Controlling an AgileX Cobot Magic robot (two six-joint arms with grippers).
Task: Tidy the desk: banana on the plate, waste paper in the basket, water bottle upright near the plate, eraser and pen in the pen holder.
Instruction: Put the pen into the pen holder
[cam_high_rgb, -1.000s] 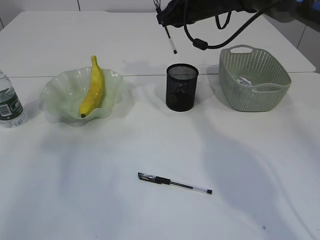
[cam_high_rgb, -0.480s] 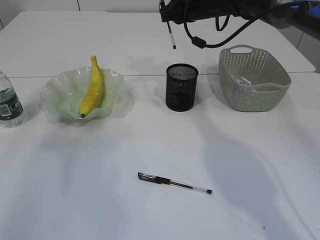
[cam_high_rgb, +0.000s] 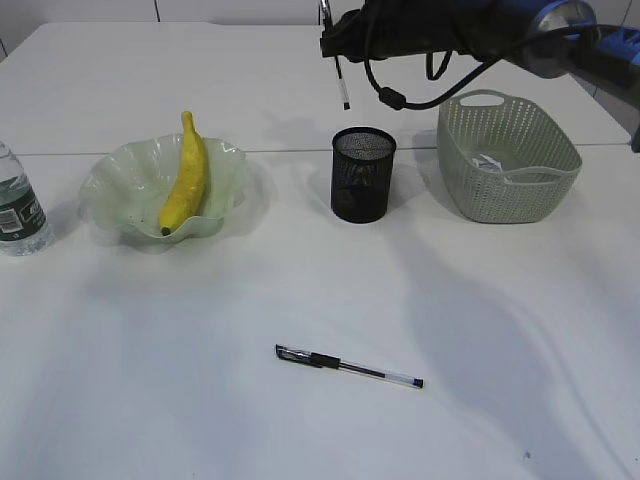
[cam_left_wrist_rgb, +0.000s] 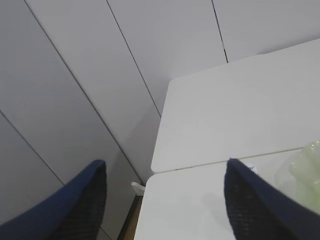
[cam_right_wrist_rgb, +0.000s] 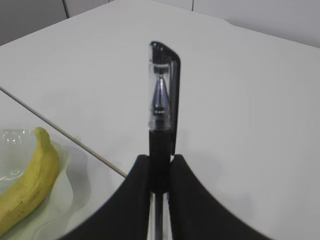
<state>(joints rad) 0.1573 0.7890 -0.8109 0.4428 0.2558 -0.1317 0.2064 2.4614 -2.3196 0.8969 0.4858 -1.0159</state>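
My right gripper (cam_high_rgb: 336, 42) is shut on a black pen (cam_high_rgb: 342, 82) and holds it nearly upright, high above and slightly behind the black mesh pen holder (cam_high_rgb: 364, 175). In the right wrist view the pen (cam_right_wrist_rgb: 162, 100) stands between the shut jaws (cam_right_wrist_rgb: 160, 170). A second pen (cam_high_rgb: 348, 367) lies on the table in front. The banana (cam_high_rgb: 188, 175) lies in the green plate (cam_high_rgb: 110, 182). The water bottle (cam_high_rgb: 15, 205) stands upright at the far left. Crumpled paper (cam_high_rgb: 490, 163) lies in the basket (cam_high_rgb: 508, 190). My left gripper (cam_left_wrist_rgb: 165, 167) is open and empty. No eraser is visible.
The left wrist view looks past the table's far left corner to the wall, with the plate's edge (cam_left_wrist_rgb: 310, 160) at right. The banana (cam_right_wrist_rgb: 27, 187) and plate (cam_right_wrist_rgb: 62, 185) show at the bottom left of the right wrist view. A seam (cam_high_rgb: 280, 152) joins two tables.
My right gripper has lifted slightly and then dipped again, and the held pen has turned more upright above the pen holder. Nothing on the table has moved.
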